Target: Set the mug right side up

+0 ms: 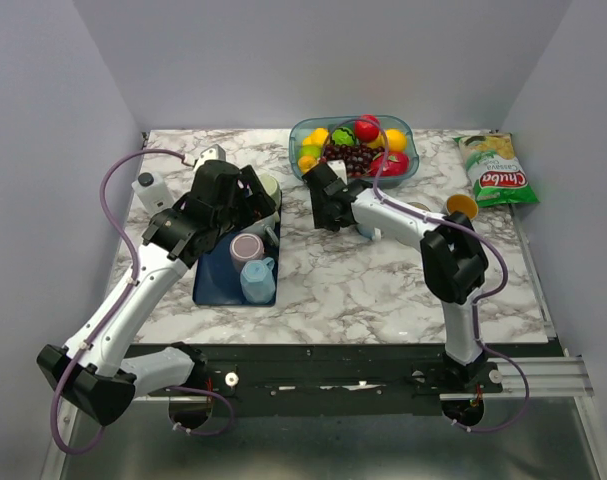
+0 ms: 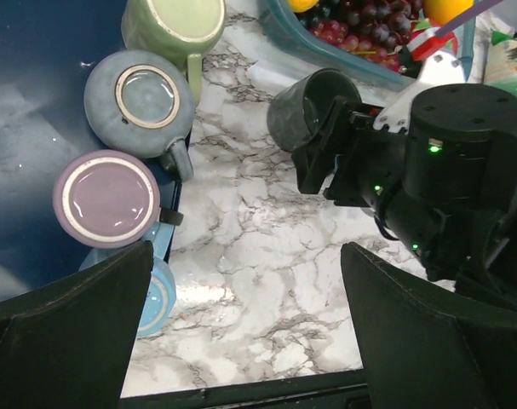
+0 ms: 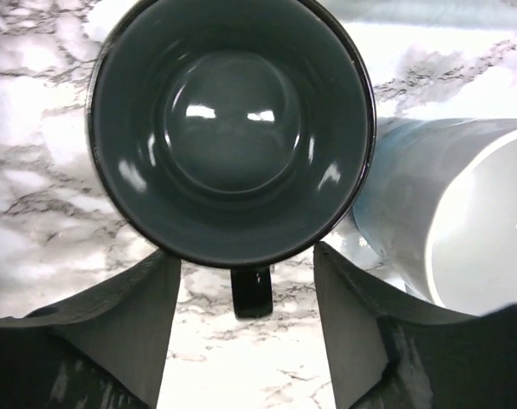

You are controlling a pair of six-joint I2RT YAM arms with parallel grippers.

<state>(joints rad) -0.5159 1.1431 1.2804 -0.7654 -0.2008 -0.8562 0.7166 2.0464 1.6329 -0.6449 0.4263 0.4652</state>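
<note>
- worktop: the dark mug sits on the marble near the fruit bowl, well right of the tray; its mouth faces the right wrist camera, so it reads as already right side up; I judge the step in hand to be letting go and drawing clear
- right end effector: fingers apart, one on each side of the handle, a gap on both sides, clamping nothing; the retreat should run straight back along the handle's line, with no sideways swing, so that neither finger hooks the handle and tips the mug
- left end effector: spread wide and empty above the marble beside the tray; best kept out of the way
- light blue mug: just beside the dark mug; any drift that way risks a knock
- hidden: the right arm covers most of the dark mug from above; its base is unseen in every view, so a flat seat is unconfirmed; the light blue mug is cut off, lying or standing I cannot tell
</note>
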